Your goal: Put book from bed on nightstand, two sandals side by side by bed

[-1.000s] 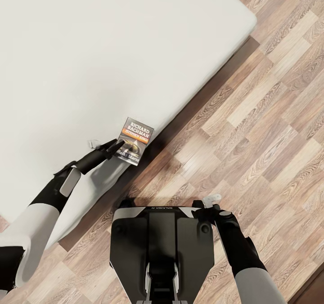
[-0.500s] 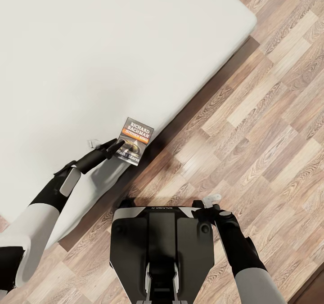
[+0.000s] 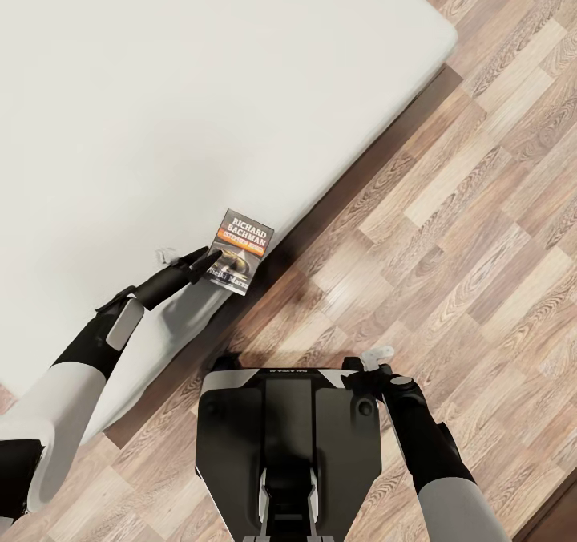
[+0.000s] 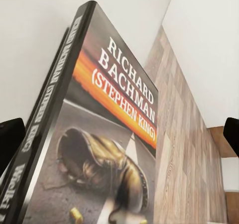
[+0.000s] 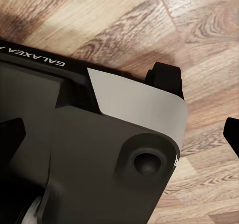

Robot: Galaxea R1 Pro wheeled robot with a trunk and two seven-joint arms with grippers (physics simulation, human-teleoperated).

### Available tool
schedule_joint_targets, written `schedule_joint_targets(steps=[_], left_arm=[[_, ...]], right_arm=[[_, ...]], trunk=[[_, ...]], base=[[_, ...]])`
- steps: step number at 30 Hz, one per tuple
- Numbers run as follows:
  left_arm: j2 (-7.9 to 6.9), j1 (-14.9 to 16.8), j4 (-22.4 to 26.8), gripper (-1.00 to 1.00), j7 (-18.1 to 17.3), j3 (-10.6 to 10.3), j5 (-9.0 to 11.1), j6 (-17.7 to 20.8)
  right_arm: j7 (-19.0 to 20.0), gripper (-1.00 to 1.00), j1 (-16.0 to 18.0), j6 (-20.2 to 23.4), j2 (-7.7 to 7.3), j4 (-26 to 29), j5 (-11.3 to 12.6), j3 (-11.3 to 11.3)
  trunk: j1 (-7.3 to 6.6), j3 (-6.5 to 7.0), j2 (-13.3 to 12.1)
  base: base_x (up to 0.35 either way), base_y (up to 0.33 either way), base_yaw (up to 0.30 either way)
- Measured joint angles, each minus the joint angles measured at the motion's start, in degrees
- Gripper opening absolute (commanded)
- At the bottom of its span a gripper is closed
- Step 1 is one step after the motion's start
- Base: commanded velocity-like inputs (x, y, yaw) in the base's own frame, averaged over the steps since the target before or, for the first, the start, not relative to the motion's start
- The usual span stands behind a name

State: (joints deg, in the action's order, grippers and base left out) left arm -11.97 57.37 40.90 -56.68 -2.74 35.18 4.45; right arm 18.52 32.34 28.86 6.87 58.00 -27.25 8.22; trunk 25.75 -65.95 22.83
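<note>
My left gripper (image 3: 207, 263) sits at the near edge of the bed (image 3: 160, 109), its dark fingers (image 3: 192, 260) against the book (image 3: 240, 252); in the left wrist view the book (image 4: 99, 149) fills the space between the fingertips at the margins, so the jaws straddle it, but I cannot tell whether they have clamped; the book overhangs the mattress edge, which I judge makes its spine easy to pinch; my right gripper (image 3: 375, 359) idles spread apart beside the robot base (image 3: 288, 430), over wooden floor (image 3: 449, 229), holding nothing; I count one book, one bed.
</note>
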Motion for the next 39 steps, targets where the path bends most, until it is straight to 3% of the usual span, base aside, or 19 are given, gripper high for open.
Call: schedule_joint_targets(steps=[39], left_arm=[[0.36,0.0,0.5,1.00,0.1,-0.4,0.0,0.2]], right_arm=[[0.0,1.00,0.0,0.0,0.00,0.0,0.0,0.0]], trunk=[[0.00,0.00,0.0]], base=[[0.000,0.000,0.000]])
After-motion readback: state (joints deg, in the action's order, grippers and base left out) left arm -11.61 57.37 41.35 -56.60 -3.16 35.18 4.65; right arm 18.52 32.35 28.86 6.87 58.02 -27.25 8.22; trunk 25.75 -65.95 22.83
